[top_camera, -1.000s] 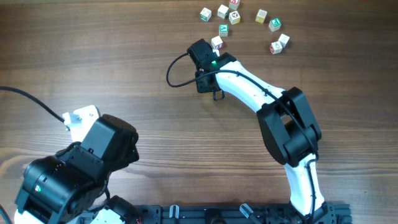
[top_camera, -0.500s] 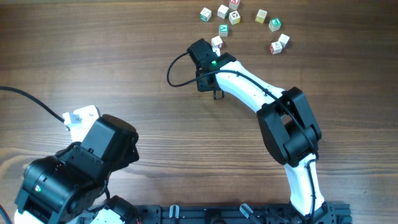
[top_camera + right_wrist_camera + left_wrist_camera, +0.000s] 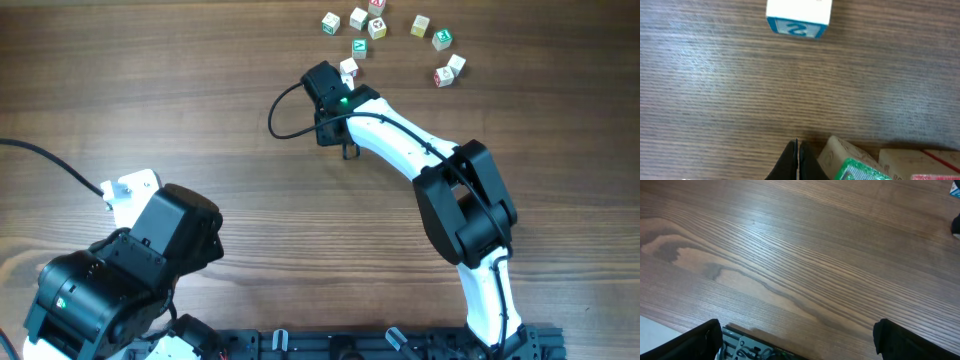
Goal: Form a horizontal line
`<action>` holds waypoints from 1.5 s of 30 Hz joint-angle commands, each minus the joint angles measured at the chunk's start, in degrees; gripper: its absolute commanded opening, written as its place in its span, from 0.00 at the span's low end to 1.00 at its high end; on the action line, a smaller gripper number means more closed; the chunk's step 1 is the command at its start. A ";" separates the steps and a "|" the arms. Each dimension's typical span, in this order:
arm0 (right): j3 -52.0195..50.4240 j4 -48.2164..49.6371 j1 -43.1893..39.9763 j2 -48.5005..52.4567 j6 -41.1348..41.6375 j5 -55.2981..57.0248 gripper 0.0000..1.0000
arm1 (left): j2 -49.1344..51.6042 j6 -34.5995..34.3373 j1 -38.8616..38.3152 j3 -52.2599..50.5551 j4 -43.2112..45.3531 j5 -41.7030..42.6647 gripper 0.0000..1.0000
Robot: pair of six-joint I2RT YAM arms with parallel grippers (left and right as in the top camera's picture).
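Note:
Several small pale wooden alphabet cubes lie scattered at the table's far edge, among them a green-lettered one (image 3: 360,46) and one (image 3: 348,67) right beside my right gripper (image 3: 335,74). In the right wrist view the right gripper (image 3: 796,150) is shut and empty, with its tips on the table. A cube with a green face (image 3: 855,167) touches or nearly touches its right side, and a red-marked cube (image 3: 920,164) lies just beyond that. A blue-lettered cube (image 3: 799,17) lies ahead. My left gripper (image 3: 797,340) is open and empty over bare wood at the near left.
More cubes sit at the far right: one (image 3: 420,25), a green-marked one (image 3: 442,39) and a pair (image 3: 449,71). The right arm's black cable (image 3: 280,115) loops left of its wrist. The left arm's bulk (image 3: 130,270) fills the near-left corner.

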 commanded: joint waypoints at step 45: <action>4.04 -4.39 -0.24 -7.26 0.59 -4.94 0.05 | -0.24 -0.13 0.00 0.15 -0.02 0.07 1.00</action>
